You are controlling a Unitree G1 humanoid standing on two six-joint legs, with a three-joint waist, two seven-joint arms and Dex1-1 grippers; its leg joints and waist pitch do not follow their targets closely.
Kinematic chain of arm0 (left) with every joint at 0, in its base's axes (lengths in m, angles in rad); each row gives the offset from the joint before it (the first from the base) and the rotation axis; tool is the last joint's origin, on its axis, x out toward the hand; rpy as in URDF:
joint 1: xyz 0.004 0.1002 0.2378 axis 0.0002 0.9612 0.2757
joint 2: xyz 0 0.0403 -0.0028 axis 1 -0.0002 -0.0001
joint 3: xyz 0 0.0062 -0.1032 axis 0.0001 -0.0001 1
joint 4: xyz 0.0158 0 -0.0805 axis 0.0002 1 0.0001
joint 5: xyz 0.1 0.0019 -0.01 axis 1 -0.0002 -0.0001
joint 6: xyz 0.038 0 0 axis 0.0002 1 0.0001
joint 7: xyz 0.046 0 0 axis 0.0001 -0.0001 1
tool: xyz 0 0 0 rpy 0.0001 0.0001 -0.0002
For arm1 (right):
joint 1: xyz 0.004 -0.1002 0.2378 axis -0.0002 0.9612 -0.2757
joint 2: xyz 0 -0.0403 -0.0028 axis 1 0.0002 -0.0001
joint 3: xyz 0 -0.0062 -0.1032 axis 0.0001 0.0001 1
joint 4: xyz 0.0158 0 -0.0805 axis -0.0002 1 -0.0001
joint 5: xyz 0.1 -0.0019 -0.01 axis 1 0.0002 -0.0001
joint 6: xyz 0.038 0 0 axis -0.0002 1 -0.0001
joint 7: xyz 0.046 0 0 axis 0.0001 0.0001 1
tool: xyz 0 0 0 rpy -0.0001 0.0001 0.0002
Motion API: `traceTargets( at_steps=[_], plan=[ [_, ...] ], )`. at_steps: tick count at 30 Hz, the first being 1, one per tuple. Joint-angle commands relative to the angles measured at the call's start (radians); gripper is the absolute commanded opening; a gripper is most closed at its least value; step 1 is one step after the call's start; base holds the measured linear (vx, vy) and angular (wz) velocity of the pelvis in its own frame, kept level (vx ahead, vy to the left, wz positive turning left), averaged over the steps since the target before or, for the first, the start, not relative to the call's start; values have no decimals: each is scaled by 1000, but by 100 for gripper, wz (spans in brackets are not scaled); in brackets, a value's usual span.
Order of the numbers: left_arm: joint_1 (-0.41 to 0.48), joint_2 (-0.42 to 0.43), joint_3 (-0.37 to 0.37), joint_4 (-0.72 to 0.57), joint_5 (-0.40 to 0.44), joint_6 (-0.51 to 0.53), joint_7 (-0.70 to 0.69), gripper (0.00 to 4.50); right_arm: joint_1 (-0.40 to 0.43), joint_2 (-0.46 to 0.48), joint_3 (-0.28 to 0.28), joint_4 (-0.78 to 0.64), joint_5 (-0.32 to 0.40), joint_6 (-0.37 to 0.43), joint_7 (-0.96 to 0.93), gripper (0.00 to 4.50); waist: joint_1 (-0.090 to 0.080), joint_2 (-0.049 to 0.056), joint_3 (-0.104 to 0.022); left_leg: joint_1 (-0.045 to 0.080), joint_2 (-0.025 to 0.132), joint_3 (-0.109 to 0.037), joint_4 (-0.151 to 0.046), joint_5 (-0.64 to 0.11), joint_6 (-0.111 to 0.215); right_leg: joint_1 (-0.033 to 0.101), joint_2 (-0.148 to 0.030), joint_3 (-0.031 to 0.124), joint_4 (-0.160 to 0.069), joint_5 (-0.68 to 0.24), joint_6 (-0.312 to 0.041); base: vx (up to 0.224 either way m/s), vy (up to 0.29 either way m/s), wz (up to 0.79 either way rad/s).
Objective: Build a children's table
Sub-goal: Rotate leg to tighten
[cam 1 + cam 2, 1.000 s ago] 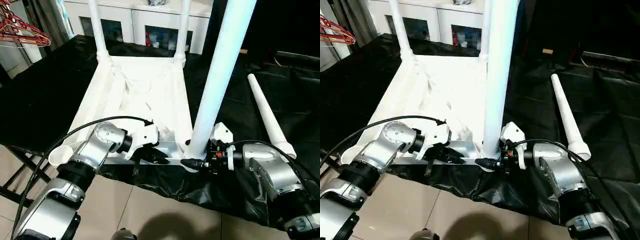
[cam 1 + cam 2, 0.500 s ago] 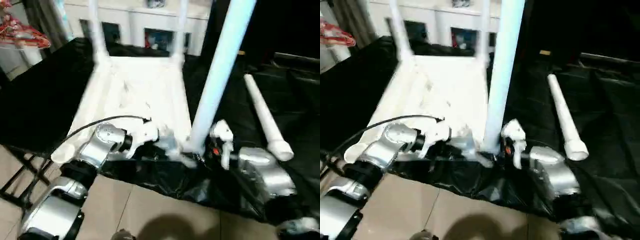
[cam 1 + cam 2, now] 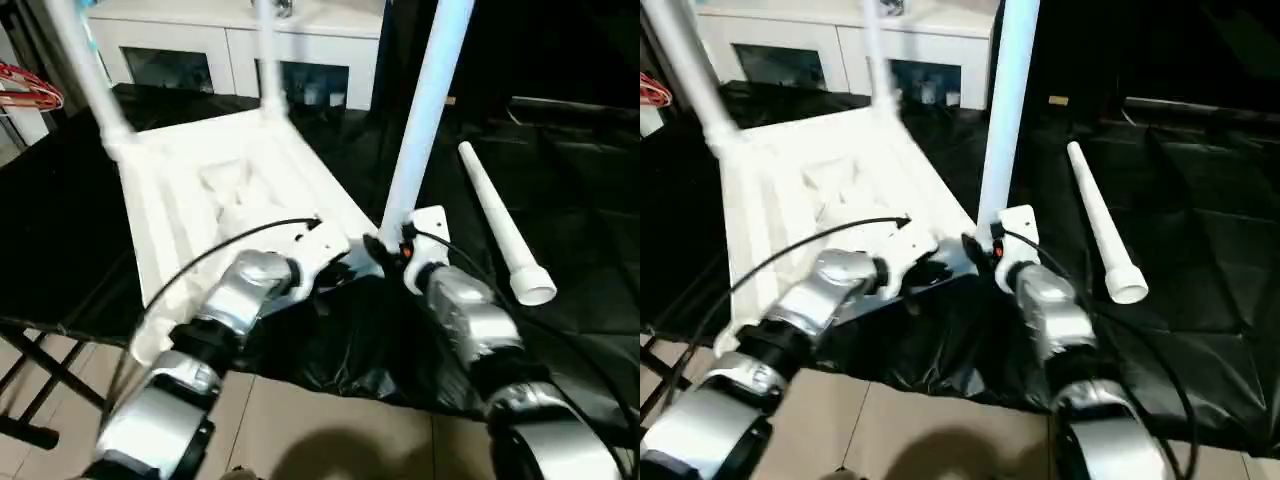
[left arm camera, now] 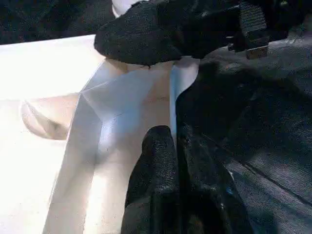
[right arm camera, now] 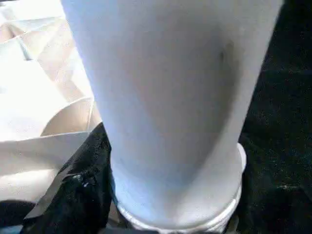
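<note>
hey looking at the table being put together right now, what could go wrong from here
The right claw is around the base of the upright leg at the near corner socket; if that leg is not fully seated, it could tip over. The left claw pinches the thin rim of the table top, so a slip could let the top shift. The loose leg lies on slick black sheeting and might roll away.

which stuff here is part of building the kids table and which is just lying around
Part of the job:
- table top, upside down on the black sheet
- three legs standing in its corners
- loose leg lying on the sheet

Just lying about:
- white cabinet
- red hangers
- black sheet
</note>
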Motion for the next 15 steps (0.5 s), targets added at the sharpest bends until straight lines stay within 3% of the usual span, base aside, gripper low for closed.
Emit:
traceTargets(
  at_steps=[1, 6, 11, 15],
  plan=[
    [6, -47, -42, -45, -16, -54, -24, 0, 5, 41, 24, 64, -4, 23, 10, 314, 5, -3, -67, -4, -7, 6, -71, -251, 24, 57, -40, 29, -83, -297, -183, 0, 0, 0],
    [19, -21, -39, -62, -26, -62, -73, 0, 0, 25, 25, 45, -4, -8, 67, 374, 6, -2, -67, -3, -5, 6, -72, -257, 30, 56, -41, 30, -83, -297, -186, 0, 0, 0],
    [33, 11, -41, -82, -53, -102, -175, 0, 19, -21, 62, 5, -24, -26, 164, 374, 10, -1, -70, -5, -5, 8, -69, -220, 43, 61, -40, 31, -74, -212, -210, 0, 0, 0],
    [47, 73, -48, -105, -92, -127, -336, 0, 113, -134, 153, -151, -19, -30, 459, 374, 19, -2, -71, -6, -2, 9, -65, -207, 69, 65, -38, 33, -69, -163, -218, 0, 0, 0]
  ],
)
